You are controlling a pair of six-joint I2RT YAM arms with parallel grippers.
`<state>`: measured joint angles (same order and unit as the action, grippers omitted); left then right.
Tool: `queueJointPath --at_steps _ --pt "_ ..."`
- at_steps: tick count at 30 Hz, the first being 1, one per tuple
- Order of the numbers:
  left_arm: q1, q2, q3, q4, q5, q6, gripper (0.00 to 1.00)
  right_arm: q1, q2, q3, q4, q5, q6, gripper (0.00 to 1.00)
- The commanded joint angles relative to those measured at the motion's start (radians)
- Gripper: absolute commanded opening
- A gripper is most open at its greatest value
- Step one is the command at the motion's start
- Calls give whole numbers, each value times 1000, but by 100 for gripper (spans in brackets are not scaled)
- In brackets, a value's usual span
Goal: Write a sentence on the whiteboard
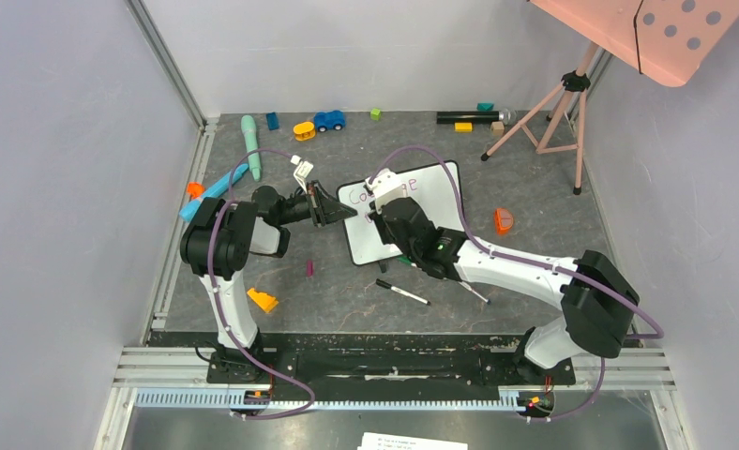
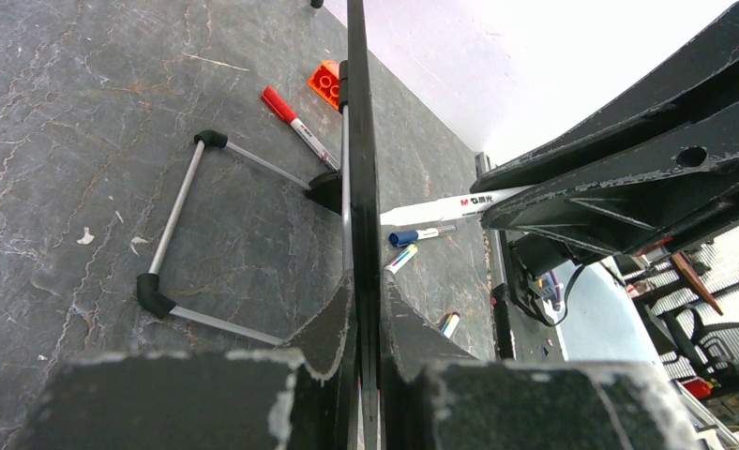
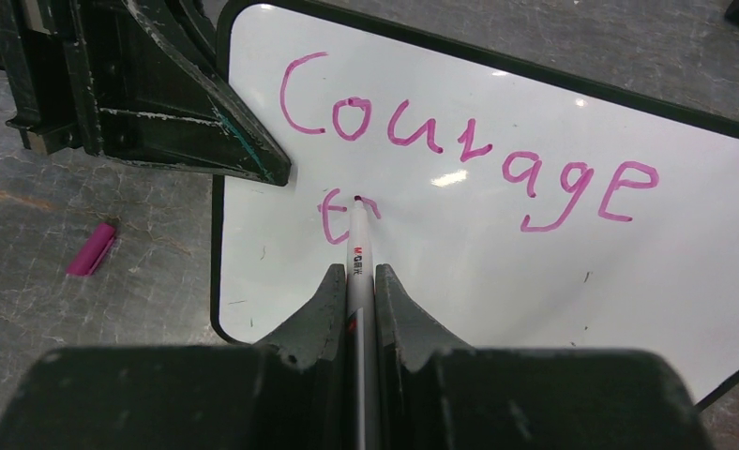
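Now | whiteboard [image 3: 553, 300] black-framed | sentence [image 3: 469, 150] pink, "Courage" plus one letter | left gripper [image 2: 364, 281] pinching edge | right gripper [image 3: 363, 277] clamping marker [image 3: 362, 248]

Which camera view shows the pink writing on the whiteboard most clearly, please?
The right wrist view: the writing is large, "Courage" readable on the whiteboard. The top external view shows it tiny and partly hidden; the left wrist view sees the board edge-on, no writing.

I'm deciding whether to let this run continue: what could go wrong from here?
1. The left end effector pinches the board only at its edge, so pressure from the marker might shift it.
2. The right end effector works just below "Courage" and may smear it.
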<state>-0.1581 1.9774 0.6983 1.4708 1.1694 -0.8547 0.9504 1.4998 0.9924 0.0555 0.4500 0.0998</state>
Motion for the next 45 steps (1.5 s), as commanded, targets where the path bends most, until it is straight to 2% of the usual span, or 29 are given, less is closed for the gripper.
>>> queueJointPath --at_steps 1,21,28,45 --pt "-2 -33 4 86 18 14 2 -10 19 39 12 -33 -11 0" --pt "-1 -34 1 86 18 14 2 -9 -34 -48 -11 -31 9 0" --pt "-2 -33 1 86 18 14 2 -14 -46 -42 -23 13 0 0" --pt "-1 -32 3 86 18 14 2 -31 -26 11 -22 3 -14 0"
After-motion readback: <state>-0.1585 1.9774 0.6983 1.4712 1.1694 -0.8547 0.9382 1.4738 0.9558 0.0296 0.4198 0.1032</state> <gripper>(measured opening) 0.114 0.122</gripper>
